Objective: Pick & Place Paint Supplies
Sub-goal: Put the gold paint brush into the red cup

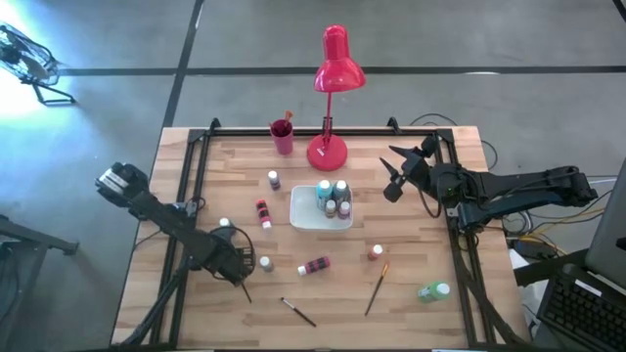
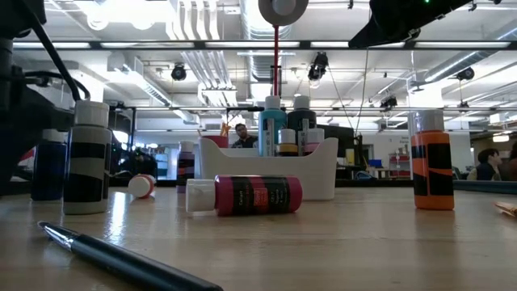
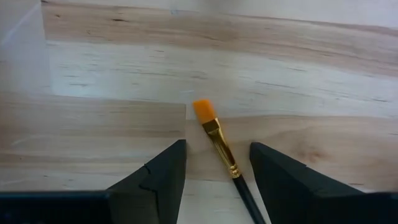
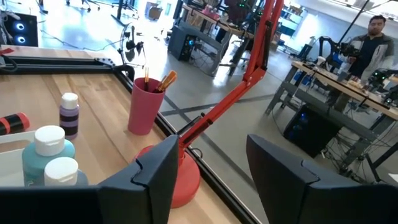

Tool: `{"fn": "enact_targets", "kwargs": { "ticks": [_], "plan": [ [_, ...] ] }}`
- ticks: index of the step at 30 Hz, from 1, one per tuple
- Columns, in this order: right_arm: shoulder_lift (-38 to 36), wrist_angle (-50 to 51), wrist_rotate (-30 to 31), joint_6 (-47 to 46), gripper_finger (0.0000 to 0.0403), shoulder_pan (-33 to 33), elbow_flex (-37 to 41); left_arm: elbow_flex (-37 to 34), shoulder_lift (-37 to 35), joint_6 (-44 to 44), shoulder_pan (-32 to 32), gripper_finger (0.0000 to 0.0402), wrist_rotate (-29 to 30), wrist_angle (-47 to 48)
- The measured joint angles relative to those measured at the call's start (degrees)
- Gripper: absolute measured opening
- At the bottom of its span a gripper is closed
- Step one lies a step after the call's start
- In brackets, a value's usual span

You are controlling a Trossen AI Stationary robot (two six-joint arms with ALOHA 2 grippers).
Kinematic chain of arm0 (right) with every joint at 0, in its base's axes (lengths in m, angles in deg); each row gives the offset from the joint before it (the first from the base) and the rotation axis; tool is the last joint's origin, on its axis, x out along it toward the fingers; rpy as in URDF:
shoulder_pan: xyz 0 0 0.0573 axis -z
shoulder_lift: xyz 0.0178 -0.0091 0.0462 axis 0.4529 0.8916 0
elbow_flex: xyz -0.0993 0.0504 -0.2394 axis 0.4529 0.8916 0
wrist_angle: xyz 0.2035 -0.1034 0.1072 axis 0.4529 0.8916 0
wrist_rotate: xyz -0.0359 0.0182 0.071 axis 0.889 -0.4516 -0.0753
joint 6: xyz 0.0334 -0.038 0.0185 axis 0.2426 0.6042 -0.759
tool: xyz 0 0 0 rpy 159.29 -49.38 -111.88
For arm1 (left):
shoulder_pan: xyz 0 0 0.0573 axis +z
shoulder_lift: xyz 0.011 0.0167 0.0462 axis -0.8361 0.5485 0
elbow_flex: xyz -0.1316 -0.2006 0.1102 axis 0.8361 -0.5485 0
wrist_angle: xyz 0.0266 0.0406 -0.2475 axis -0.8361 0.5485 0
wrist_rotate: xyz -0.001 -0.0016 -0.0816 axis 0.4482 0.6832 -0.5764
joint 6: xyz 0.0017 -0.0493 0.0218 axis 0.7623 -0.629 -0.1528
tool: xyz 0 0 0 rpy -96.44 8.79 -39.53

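Note:
My left gripper [image 1: 241, 268] is low over the table's near-left part, open. A black-handled brush with orange bristles [image 3: 217, 142] lies flat on the wood between its two fingers [image 3: 163, 176], which do not visibly touch it. My right gripper [image 1: 395, 178] hangs open in the air, right of the red lamp's base. Several paint bottles stand in the white tray [image 1: 305, 221]. Others are scattered on the table: a purple one [image 1: 274, 180], a red one [image 1: 262, 213], a magenta one on its side [image 1: 314, 265], an orange one [image 1: 376, 252] and a green one [image 1: 433, 290].
Two more brushes lie near the table's near edge [image 1: 298, 311] [image 1: 377, 286]. The red cup [image 1: 283, 135] holding brushes and the red lamp's base [image 1: 327, 152] stand at the far edge. A black frame runs along the table's left, right and far sides. Bare wood lies right of the tray.

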State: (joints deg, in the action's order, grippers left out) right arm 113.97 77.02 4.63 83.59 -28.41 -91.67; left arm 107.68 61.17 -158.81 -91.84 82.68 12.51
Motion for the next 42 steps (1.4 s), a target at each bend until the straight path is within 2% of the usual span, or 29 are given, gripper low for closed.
{"fn": "enact_targets", "kwargs": {
  "ticks": [4,16,25,34,42],
  "plan": [
    [0.0,0.0,0.0,0.1,0.0171,0.0,0.0,-0.8,0.0,-0.2,0.2,0.0166,-0.1,-0.3],
    [0.0,0.0,0.0,0.5,0.0138,0.0,0.2,-1.9,0.1,-0.6,0.1,0.0054,-1.1,-0.4],
    [0.0,0.0,0.0,0.5,0.0119,0.0,0.2,-1.8,0.1,2.2,-0.2,0.0012,-2.2,-1.1],
    [0.0,0.0,0.0,0.5,0.0102,0.0,0.2,0.6,-1.1,6.6,-0.3,0.0004,-2.8,-2.1],
    [0.0,0.0,0.0,0.5,0.0089,0.0,0.2,3.8,-4.8,10.0,-0.5,0.0001,3.6,0.5]
  ]
}}
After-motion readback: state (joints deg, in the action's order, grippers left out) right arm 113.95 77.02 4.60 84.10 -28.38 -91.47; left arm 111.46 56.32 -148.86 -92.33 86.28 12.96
